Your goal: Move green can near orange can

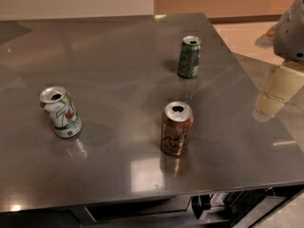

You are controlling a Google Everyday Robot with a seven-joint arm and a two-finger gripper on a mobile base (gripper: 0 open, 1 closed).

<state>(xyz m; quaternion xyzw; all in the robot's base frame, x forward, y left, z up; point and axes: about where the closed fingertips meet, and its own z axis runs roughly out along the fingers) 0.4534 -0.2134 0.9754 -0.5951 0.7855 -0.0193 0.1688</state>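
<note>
Camera view is showing a shiny gray table (109,80) w/ 3 cans standing up on it.

Orange can (176,128) is standing toward the front of the table, a bit right of the middle. It is looking brown-orange w/ a dark scribble on its side. Its silver top is showing an open hole.

Green can (189,56) is standing behind the orange can, farther back on the table & a tiny bit to the right of it. The 2 cans are not touching, and bare table is showing between them. The green can is looking dark w/ pale marks, and its silver top is open too.

White can (60,111) w/ green & red marks is standing far off to the left of the orange can, w/ lots of bare table between them.

Gripper (276,91) is hanging to the right of the orange can & a bit farther back, by the table's right edge. It is looking pale cream, and it is sitting under a gray arm part (290,30). It is staying well apart from all 3 cans & isn't touching any of them. It is wide open.

Light is shining on the table just in front of the orange can.
</note>
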